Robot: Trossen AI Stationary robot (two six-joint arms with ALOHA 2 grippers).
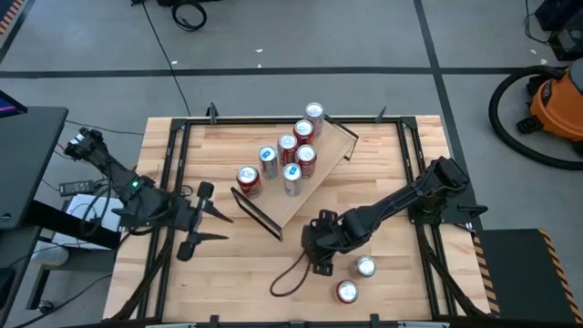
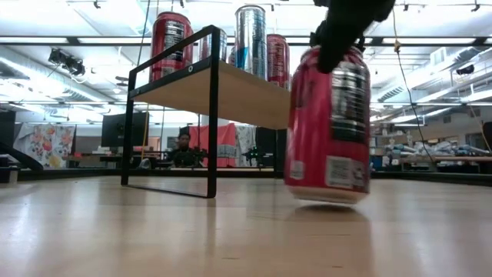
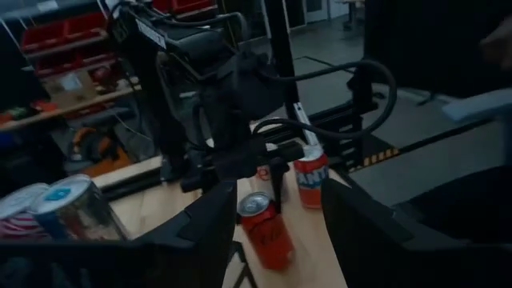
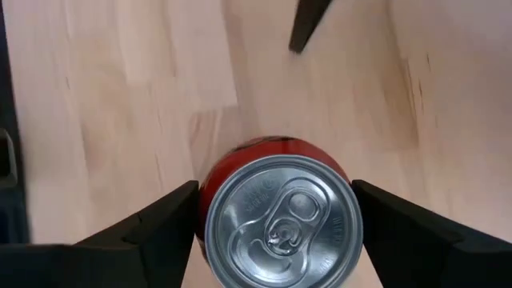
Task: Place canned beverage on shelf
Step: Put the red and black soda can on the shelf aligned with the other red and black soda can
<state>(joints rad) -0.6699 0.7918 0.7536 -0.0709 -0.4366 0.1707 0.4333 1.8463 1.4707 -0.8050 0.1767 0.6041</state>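
right hand (image 4: 276,212) pinching red can (image 4: 276,212) at upper sidewall | rigid, smooth, slippery, likely full: grip mid-body | left hand (image 1: 214,216) spread, idle beside shelf (image 1: 314,178)

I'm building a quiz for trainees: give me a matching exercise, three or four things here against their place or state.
1 red can
2 left gripper
3 shelf
4 two loose cans

a carries several standing cans
b between the right gripper jaws
c on the bare tabletop
d open, at the table's left

Pairs: 1-b, 2-d, 3-a, 4-c
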